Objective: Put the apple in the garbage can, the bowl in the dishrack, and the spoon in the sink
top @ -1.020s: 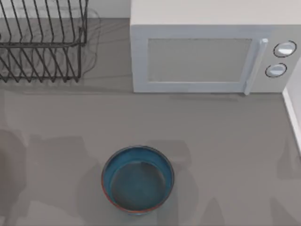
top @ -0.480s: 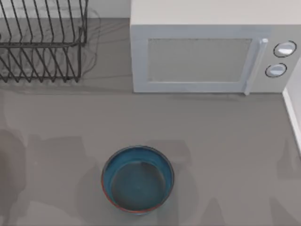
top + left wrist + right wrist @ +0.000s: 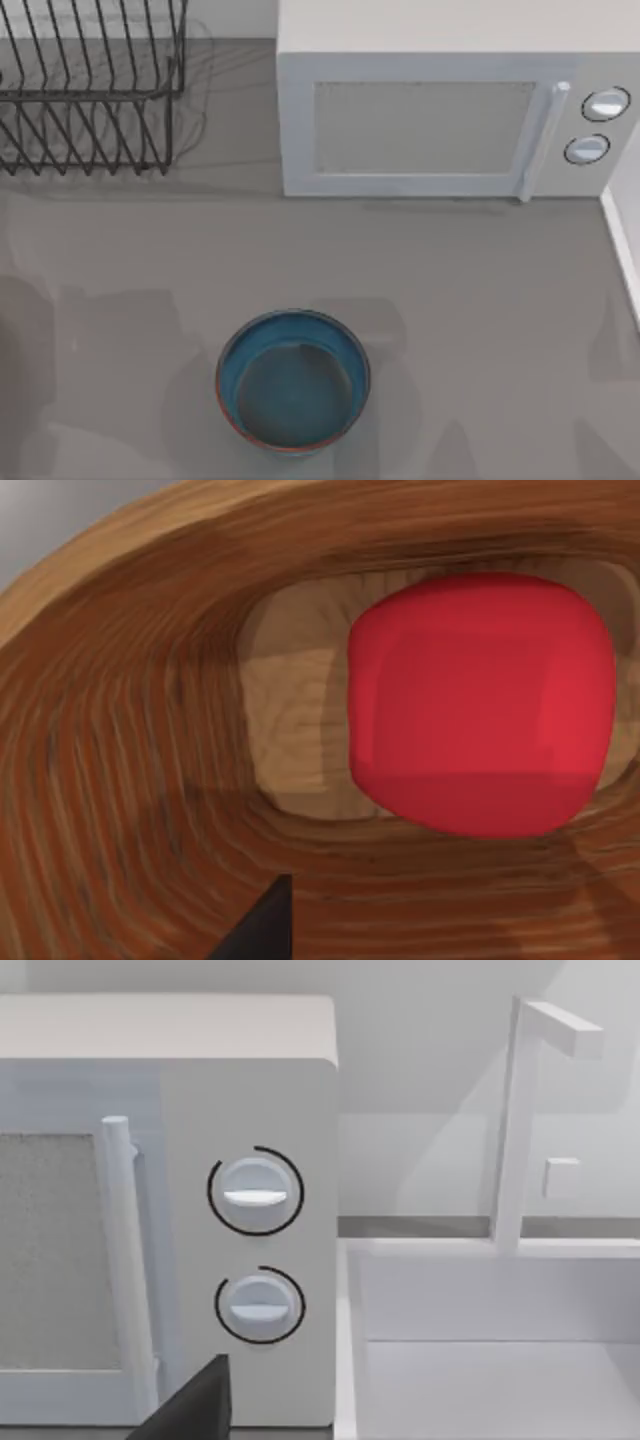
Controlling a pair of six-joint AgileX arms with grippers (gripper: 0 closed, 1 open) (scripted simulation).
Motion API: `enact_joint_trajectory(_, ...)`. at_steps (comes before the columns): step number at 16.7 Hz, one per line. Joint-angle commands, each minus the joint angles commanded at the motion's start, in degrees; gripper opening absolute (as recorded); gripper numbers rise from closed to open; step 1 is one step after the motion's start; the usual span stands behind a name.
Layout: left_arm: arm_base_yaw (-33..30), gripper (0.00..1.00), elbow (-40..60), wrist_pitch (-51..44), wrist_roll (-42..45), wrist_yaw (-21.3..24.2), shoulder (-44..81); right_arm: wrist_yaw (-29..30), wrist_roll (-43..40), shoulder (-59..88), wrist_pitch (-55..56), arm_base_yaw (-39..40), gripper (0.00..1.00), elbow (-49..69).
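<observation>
Of the left tool (image 3: 262,925), a single dark fingertip juts into the left wrist view, so how far it is open and whether it holds anything cannot be told. It hangs close above a wooden bowl (image 3: 130,780) with ringed grain. The apple (image 3: 482,702) lies on that bowl's pale floor, clear of the fingertip; the bowl's rim is cut off on most sides.

Of the right tool (image 3: 195,1405) a dark finger end shows in the right wrist view; its opening cannot be told either. Beyond it stands the white microwave (image 3: 170,1210), door handle and two dials facing the camera, and just beside that the white sink (image 3: 500,1340) with its faucet (image 3: 520,1120).

From above, the blue bowl (image 3: 293,379) sits upright on the grey bench (image 3: 480,300), near its front edge. The dishrack (image 3: 90,90) stands at the far left, cut off by the frame.
</observation>
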Motion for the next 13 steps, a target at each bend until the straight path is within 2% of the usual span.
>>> enact_joint_trajectory(9,-0.1,1.0,0.0,0.0,0.0,0.0,0.0,0.0,0.0,0.0,0.0,0.0,1.0,0.0)
enact_joint_trajectory(13,-1.7,1.0,-5.4,2.7,4.7,-0.8,-5.2,0.0,0.0,0.0,0.0,0.0,1.0,0.0)
